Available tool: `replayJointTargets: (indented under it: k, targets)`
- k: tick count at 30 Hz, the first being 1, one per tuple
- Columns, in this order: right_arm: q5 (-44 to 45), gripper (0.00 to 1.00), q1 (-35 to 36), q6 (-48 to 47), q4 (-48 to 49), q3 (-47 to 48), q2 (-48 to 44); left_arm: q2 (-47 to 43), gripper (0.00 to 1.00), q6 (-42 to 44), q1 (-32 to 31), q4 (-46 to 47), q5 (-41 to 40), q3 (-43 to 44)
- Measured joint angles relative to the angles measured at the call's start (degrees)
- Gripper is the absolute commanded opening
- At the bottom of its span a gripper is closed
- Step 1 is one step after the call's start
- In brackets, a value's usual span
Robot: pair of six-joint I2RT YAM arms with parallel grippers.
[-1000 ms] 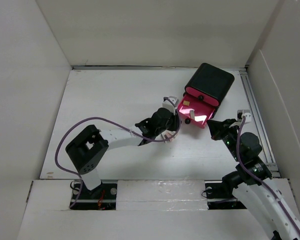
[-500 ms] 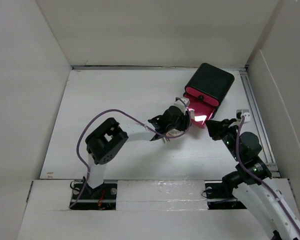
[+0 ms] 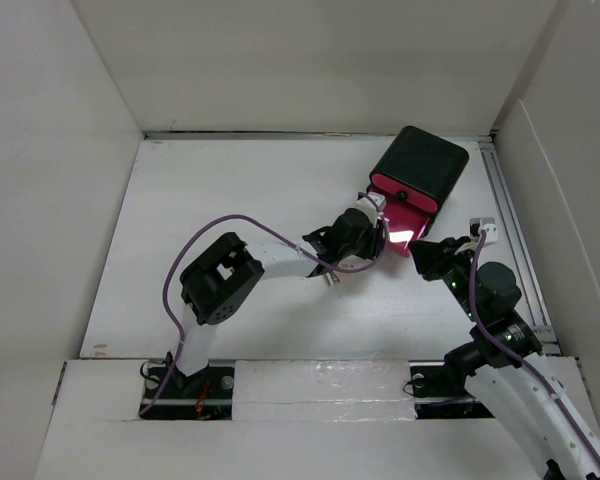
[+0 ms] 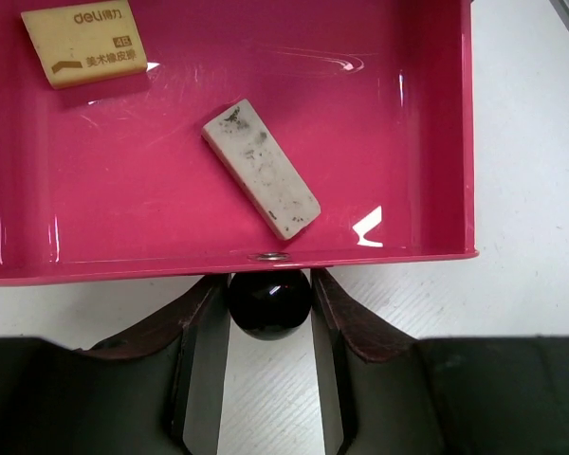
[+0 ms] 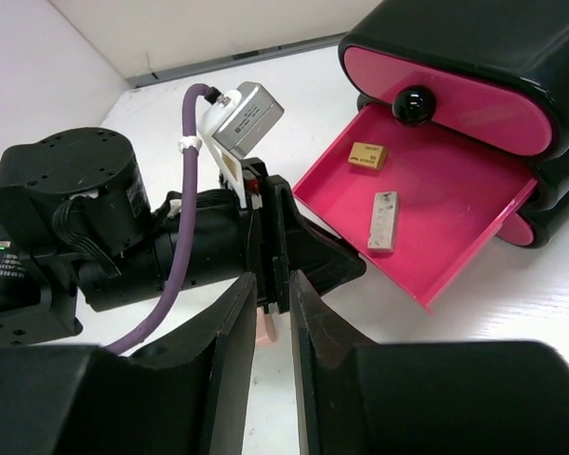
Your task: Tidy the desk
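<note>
The white desk holds a black box with pink drawers at the back right. Its middle drawer is pulled open and holds a yellow eraser and a dirty white eraser. My left gripper has its jaws closed around the drawer's black knob, a finger on each side; from above it sits at the drawer front. My right gripper is empty with its jaws nearly together, hovering just right of the drawer, pointing at the left arm.
The top drawer is closed, its black knob facing out. A small pink piece lies on the desk under the left wrist. White walls border the desk; a metal rail runs along the right side.
My left arm has reached right and forward, bringing its gripper from beside the drawer onto the drawer's knob. The right gripper has barely shifted.
</note>
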Motion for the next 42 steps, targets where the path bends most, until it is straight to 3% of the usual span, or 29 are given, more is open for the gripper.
replayJointTargets:
  k: [9,13,20,23,24,28,37,40,42]
  targets:
    - [-0.02,0.26,0.0,0.02,0.02,0.0,-0.02,0.22,0.17,0.07,0.07,-1.46,-0.46,1.92]
    - [-0.02,0.16,0.0,0.0,0.02,0.0,-0.07,1.73,0.15,0.07,0.37,-2.51,-1.6,5.7]
    - [0.0,0.13,0.0,0.02,0.02,0.0,-0.7,3.87,0.17,0.04,0.52,-4.13,-2.47,9.81]
    - [0.0,0.07,0.0,0.02,0.02,0.0,-1.11,6.25,0.17,0.02,0.61,-5.01,-3.17,13.35]
    - [0.0,0.0,0.0,0.07,0.02,0.0,-1.14,7.21,0.18,0.0,0.66,-5.16,-3.3,14.75]
    - [0.0,0.0,0.0,0.2,0.0,0.0,-1.16,10.43,0.19,0.0,0.79,-5.4,-4.26,18.99]
    - [-0.02,0.0,0.0,0.2,0.02,0.0,-1.2,16.72,0.29,-0.31,1.09,-5.27,-6.51,27.69]
    - [-0.02,0.0,0.0,0.2,0.0,0.0,-1.2,18.32,0.35,-0.35,1.09,-5.07,-7.52,29.79]
    - [-0.02,0.0,0.0,0.2,0.0,0.0,-1.2,18.8,0.45,-0.37,1.09,-4.7,-7.78,30.32]
